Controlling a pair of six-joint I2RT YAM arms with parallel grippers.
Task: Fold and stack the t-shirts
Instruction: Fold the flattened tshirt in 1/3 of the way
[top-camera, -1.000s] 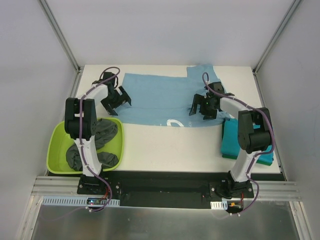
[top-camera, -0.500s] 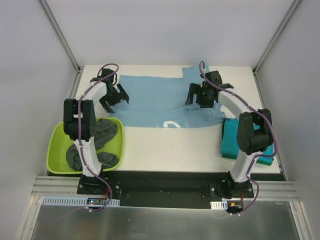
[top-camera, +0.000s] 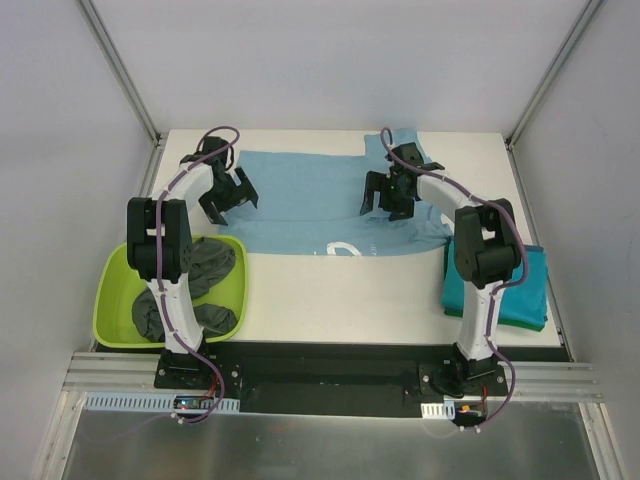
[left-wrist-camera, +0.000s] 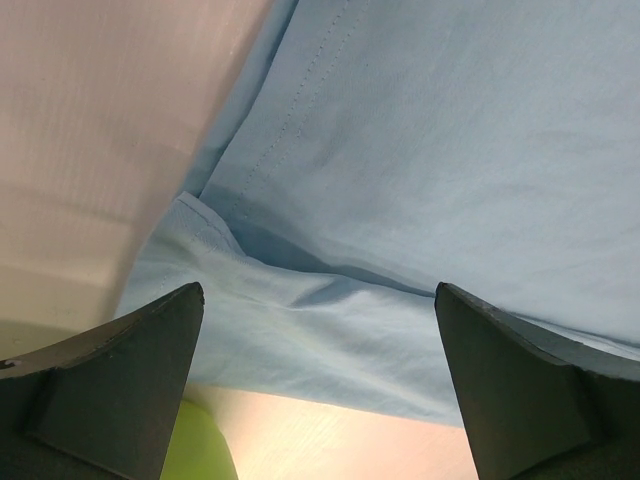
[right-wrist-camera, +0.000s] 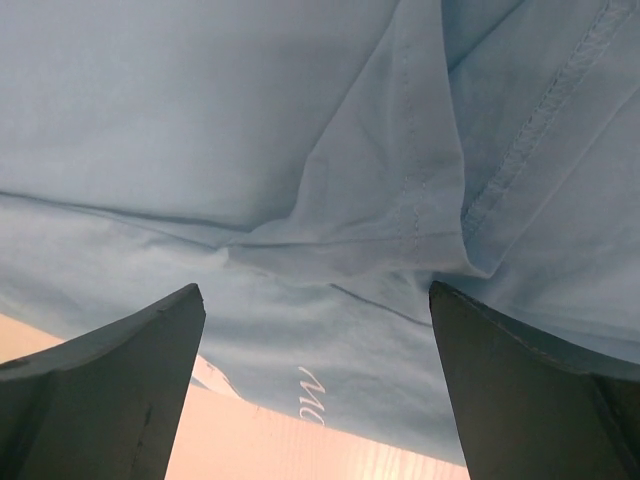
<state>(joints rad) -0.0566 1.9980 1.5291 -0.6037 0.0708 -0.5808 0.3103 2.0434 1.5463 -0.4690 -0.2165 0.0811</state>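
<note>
The light blue t-shirt (top-camera: 310, 200) lies spread across the far half of the table, with a white printed mark (top-camera: 345, 247) at its near edge. My left gripper (top-camera: 232, 195) is open over its left edge; the left wrist view shows the shirt's hem and a fold (left-wrist-camera: 400, 200) between the wide-apart fingers. My right gripper (top-camera: 383, 197) is open over the shirt's right part; the right wrist view shows creased cloth and a seam (right-wrist-camera: 330, 180). A folded teal t-shirt (top-camera: 515, 285) lies at the right. Dark grey t-shirts (top-camera: 205, 270) lie in the tub.
The lime-green plastic tub (top-camera: 115, 300) stands at the near left beside the left arm's base. White enclosure walls stand on three sides. Bare table (top-camera: 340, 295) runs along the near edge between tub and teal shirt.
My right gripper has moved left and toward the far edge across the light blue shirt. My left gripper has shifted slightly toward the far left. Both stayed open.
</note>
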